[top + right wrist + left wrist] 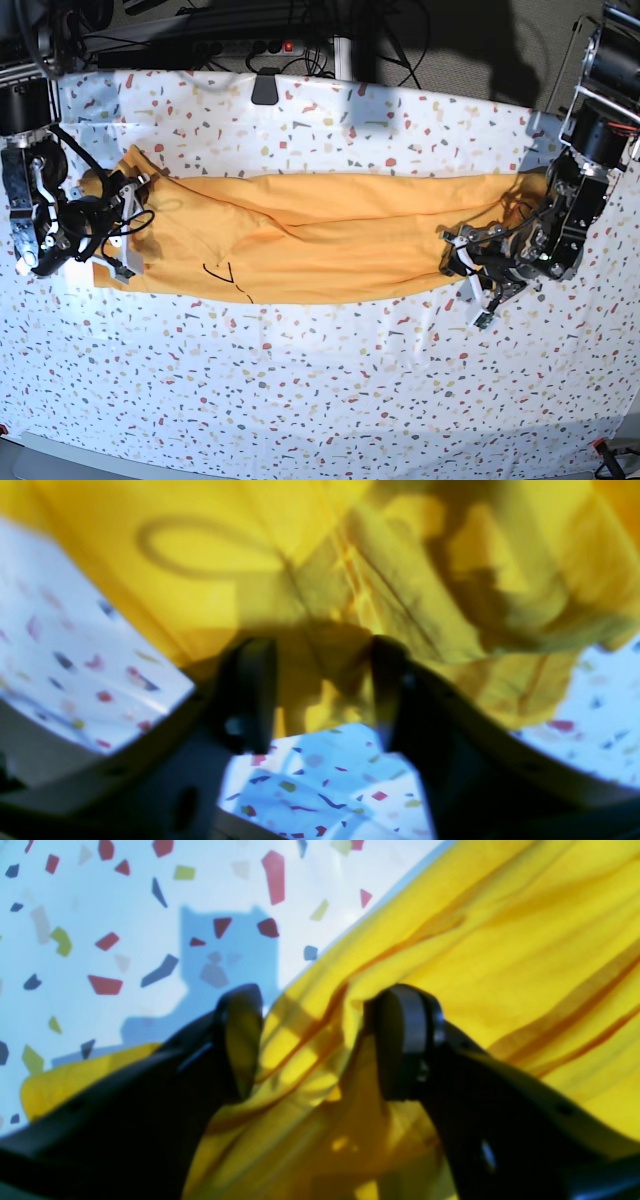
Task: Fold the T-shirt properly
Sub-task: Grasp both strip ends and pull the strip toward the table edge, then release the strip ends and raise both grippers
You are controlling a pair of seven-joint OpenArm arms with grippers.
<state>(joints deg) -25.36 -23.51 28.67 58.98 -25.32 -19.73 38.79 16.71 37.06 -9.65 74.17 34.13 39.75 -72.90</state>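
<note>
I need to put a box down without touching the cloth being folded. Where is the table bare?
The widest free patch is the tablecloth on the near side of the T-shirt, running the table's full width. A narrower bare strip lies beyond the shirt, toward the cables. It is crowded at both shirt ends, where the left claw and right claw work.

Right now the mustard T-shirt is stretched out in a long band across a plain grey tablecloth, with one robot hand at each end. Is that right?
Not quite. The tablecloth is white with coloured speckles, not plain grey, as the base view shows. The rest holds: the T-shirt lies in a long band, with the left hand at one end and the right hand at the other.
</note>
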